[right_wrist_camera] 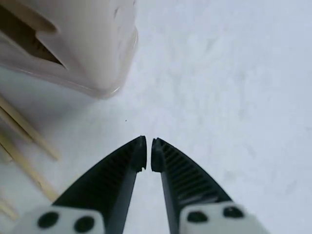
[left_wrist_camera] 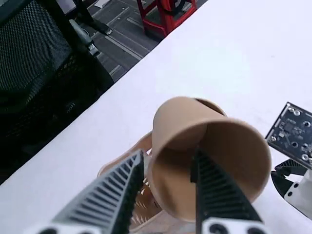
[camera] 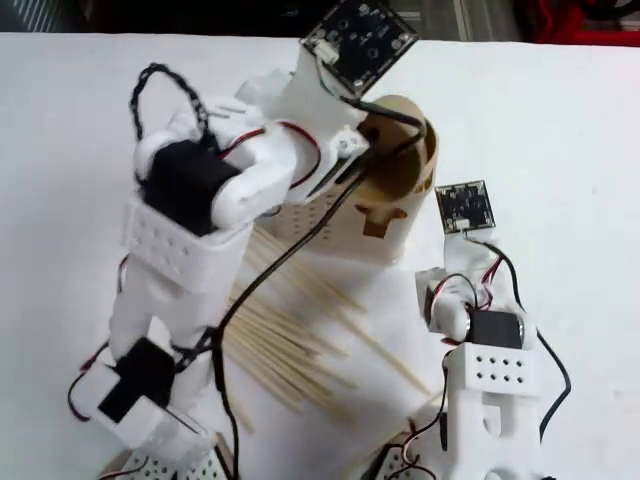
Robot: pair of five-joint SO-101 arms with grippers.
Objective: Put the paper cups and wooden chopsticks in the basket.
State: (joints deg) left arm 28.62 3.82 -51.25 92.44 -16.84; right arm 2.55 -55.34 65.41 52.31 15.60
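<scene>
Chopsticks (camera: 290, 340) lie fanned over the table (camera: 560, 130) in the high view, between the two arms and just beside the near side of the basket (camera: 330, 235). The left arm (camera: 190, 230) stretches over the basket. A brown cup (camera: 405, 160) sits tilted at the basket's far end, partly under that arm's camera board. The right arm (camera: 485, 365) stands near the basket's right side, low over bare table.

In the left wrist view the left claw (left_wrist_camera: 168, 161) grasps the cup (left_wrist_camera: 180, 122) by its wall, with one finger (left_wrist_camera: 214, 190) inside the mouth and the other outside. The cup is tipped, its mouth towards the camera, above the basket (left_wrist_camera: 109, 168). Whether the cup touches the basket I cannot tell.

In the right wrist view the right claw (right_wrist_camera: 148, 153) is clenched on nothing, its tips all but touching, over bare table (right_wrist_camera: 234, 78). A basket corner (right_wrist_camera: 102, 53) is near it, and a few chopsticks (right_wrist_camera: 27, 129) lie beside that corner.
</scene>
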